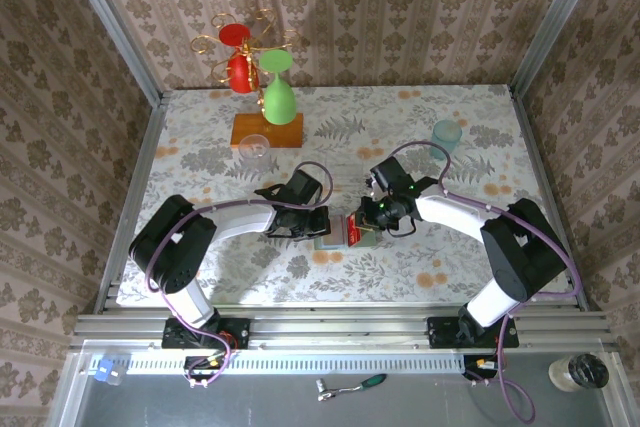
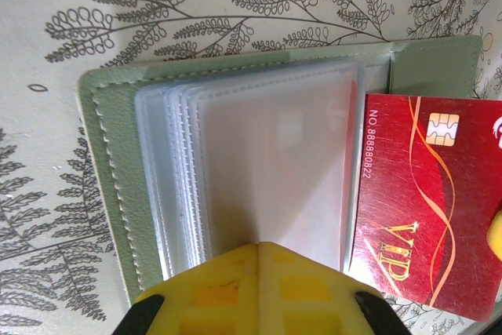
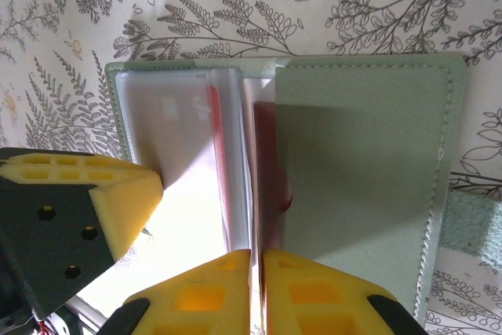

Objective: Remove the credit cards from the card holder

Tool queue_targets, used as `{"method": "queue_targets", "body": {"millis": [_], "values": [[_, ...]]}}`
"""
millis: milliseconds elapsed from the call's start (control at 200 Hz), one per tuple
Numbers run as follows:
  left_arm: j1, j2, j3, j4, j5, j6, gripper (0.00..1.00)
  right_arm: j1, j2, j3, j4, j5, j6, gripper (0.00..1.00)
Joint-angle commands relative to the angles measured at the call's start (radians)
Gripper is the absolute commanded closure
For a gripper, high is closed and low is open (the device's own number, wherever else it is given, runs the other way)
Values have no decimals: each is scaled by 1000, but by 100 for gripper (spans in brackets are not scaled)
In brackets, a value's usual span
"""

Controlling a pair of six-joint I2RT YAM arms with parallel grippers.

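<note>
the card holder (image 2: 98, 194) lies open on the table (image 1: 450, 277), about midway between the left and right edges and somewhat closer to the near edge than the far one, with both arms meeting over it. its stack of clear sleeves (image 2: 274, 162) is fanned up from the green cover.

the step in hand looks like the pull of a first card. a red card (image 2: 423, 194) with a chip and gold lettering sticks out past the sleeves on the side facing the right arm, more than half of it exposed, its inner edge apparently tucked under them.

the left gripper (image 2: 259, 260) has its yellow fingers pressed together, tips down on the top sleeve near the holder's edge. it grips nothing and seems to pin the holder flat.

the right gripper (image 3: 256, 260) has its fingers almost together, with only a thin red sliver between them. that reads as a pinch on the edge of the red card, though the contact itself is hard to see.

the next move seems to call for a straight, level draw of the red card away from the spine, with the left arm pressing so the holder does not slide along. after that the card needs setting down on the table. a red edge deeper among the sleeves, seen from the right wrist, suggests more cards remain inside.
</note>
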Motion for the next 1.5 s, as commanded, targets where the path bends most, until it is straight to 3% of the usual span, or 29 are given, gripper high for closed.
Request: {"method": "queue_targets", "body": {"millis": [0, 410, 965, 1070, 1280, 1495], "values": [[3, 8, -18, -21, 2, 12, 100, 13, 17, 22, -32, 22, 7, 87], [5, 5, -21, -18, -2, 10, 100, 29, 10, 11, -43, 40, 25, 88], [6, -8, -17, -21, -2, 18, 100, 35, -27, 31, -78, 77, 18, 96], [11, -29, -13, -33, -3, 24, 96, 35, -46, 48, -113, 88, -5, 97], [19, -100, -19, -33, -27, 32, 89, 32, -67, 103, -206, 101, -139, 97], [24, -151, -29, -45, -44, 31, 84, 32, -50, 215, -359, 135, -437, 98]]}}
